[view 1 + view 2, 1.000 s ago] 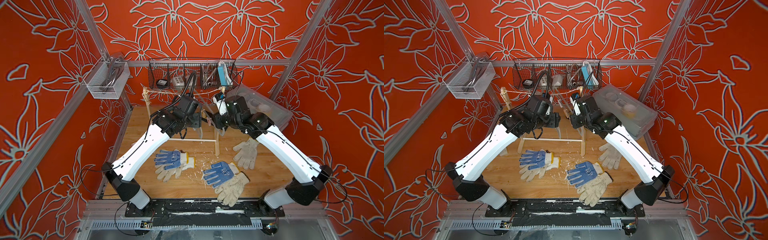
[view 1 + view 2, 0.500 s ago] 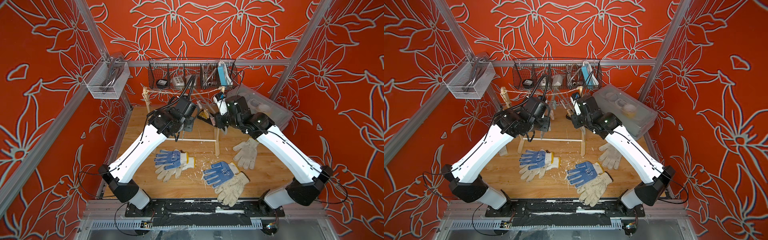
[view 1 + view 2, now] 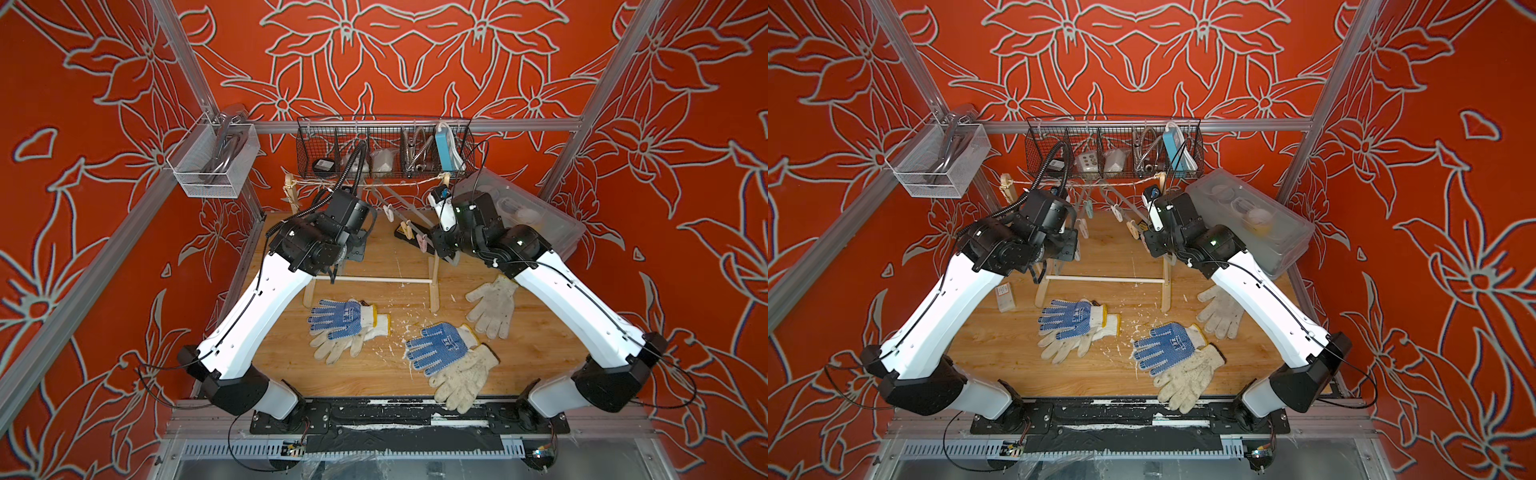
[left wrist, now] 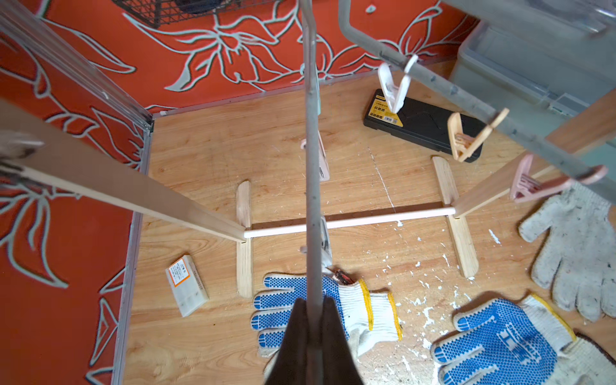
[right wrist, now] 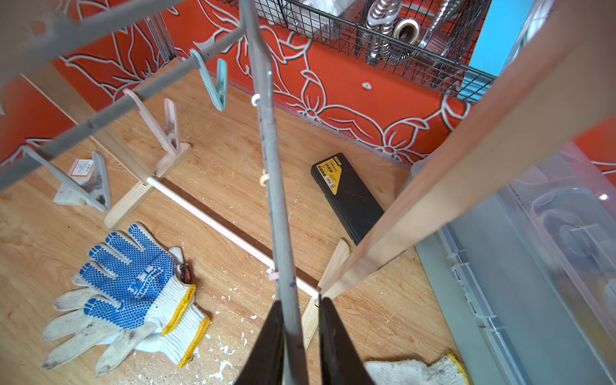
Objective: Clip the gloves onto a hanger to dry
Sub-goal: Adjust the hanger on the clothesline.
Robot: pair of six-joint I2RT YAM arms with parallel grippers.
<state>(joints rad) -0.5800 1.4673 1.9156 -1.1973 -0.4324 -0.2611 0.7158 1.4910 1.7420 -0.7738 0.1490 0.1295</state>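
Left gripper (image 4: 313, 305) is up at the hanger (image 4: 311, 200), its dark tapered fingers pinched tight on one slim, matte grey arm. Over at the right gripper (image 5: 297, 305), a second grey arm runs between the wedge-shaped fingers. It lies against one of them, with a sliver of daylight beside the other, so the jaws are slightly apart and not clamped. Smooth plastic pegs dangle from the arms: a pink peg (image 4: 533, 186), a tan peg (image 4: 461, 140) and a teal peg (image 5: 221, 83), each a springy V. And the gloves (image 3: 492, 305)? All five are flat on the wood-grain table (image 3: 291, 365), well below the hanger. They're knobbly off-white knit, grubby at the fingertips. One blue-dotted glove (image 3: 336, 318) with a yellow-edged ribbed cuff lies across a plain one. A second blue-dotted glove (image 3: 440, 347) overlaps another plain, speckled one near the front edge. The fifth lies alone just beside a foot of the pale wooden stand (image 3: 434, 286), whose round white dowel (image 4: 350, 221) spans its two flat feet. White flakes litter the boards around them.
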